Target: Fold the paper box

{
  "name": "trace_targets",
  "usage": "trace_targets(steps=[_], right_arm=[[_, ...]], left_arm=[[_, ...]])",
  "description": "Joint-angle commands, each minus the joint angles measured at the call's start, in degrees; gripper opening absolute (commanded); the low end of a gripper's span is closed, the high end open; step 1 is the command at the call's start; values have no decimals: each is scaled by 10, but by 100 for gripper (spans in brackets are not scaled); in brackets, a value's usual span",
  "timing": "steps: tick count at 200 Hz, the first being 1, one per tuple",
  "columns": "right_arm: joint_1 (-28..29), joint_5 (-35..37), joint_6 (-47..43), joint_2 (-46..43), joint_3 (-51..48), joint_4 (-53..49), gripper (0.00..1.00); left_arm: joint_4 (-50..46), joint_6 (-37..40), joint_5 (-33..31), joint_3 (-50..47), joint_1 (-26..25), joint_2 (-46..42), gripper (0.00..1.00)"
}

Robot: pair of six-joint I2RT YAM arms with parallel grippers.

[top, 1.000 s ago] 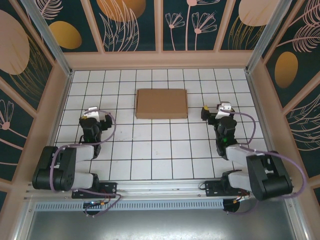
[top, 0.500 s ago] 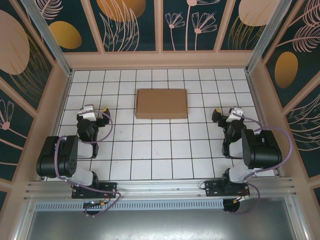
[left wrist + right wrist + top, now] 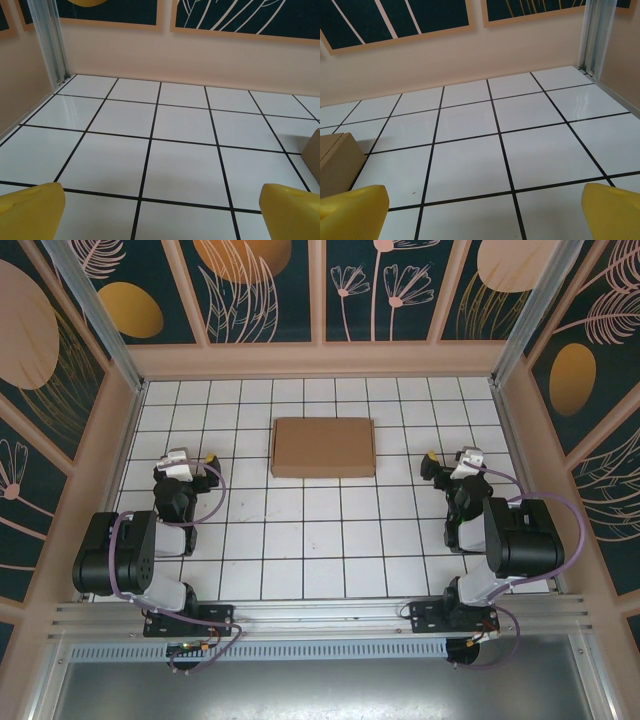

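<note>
The paper box [image 3: 323, 447] is a shallow brown cardboard box, closed and flat on the tiled floor at the back centre. Its corner shows at the right edge of the left wrist view [image 3: 315, 150] and at the left of the right wrist view [image 3: 335, 162]. My left gripper [image 3: 186, 462] rests well to the box's left, folded back over its arm. My right gripper [image 3: 452, 464] rests well to its right. Both stand open: the yellow fingertips [image 3: 30, 210] [image 3: 612, 210] are wide apart, with only bare tile between them at the left gripper [image 3: 162, 212] and the right gripper [image 3: 482, 212].
White tiled floor [image 3: 320, 540] with black grid lines, enclosed by beige walls [image 3: 320, 360] and aluminium corner posts [image 3: 100, 320]. Open tiles lie between the two arms in front of the box. The arm bases sit on the rail [image 3: 320, 618] at the near edge.
Both arms have drawn back and folded toward their outer sides. The right gripper has shifted slightly in the last half second. The box has not moved.
</note>
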Motion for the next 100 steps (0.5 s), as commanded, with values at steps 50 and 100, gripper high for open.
trace_targets(steps=[50, 100], right_arm=[[-6, -33, -11, -3, 2, 6, 99], [-8, -36, -11, -2, 2, 7, 99]], left_arm=[[30, 7, 10, 0, 1, -1, 99], [30, 7, 10, 1, 1, 0, 99]])
